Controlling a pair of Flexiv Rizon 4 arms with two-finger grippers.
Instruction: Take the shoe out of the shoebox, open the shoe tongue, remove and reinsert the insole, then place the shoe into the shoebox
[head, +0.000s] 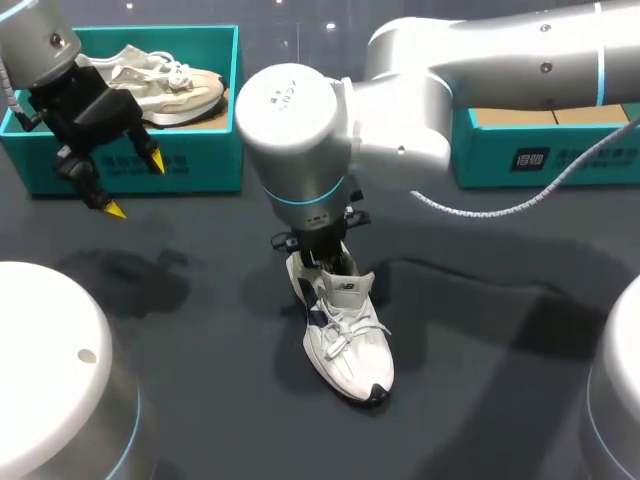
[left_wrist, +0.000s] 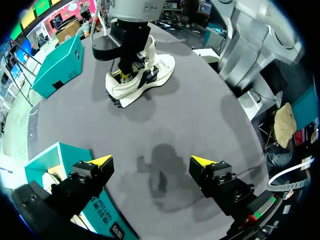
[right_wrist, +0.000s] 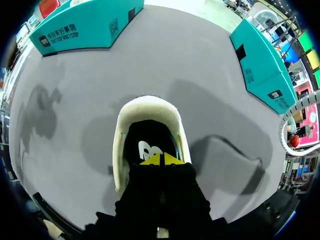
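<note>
Shoe: a white trainer (head: 345, 335) stands on its sole on the dark table (head: 200, 330), out of the box, near the middle, with its toe towards the robot.
Shoe's look: white upper and laces, dark trim at the toe and along the side, tongue raised, cream padded heel rim, and a dark insole (right_wrist: 150, 145) with a white mark.
Right gripper: right gripper (right_wrist: 161, 160) reaches down into the shoe's mouth, yellow tips pressed together just over the insole; whether anything thin is pinched between them cannot be seen.
Left gripper: left gripper (head: 136, 186) hangs above the table in front of the teal shoebox (head: 200, 165), fingers spread wide, holding nothing.
Shoebox: at the far left, with a second pale shoe (head: 165, 85) lying inside.
Far right: another teal box (head: 540, 150).
</note>
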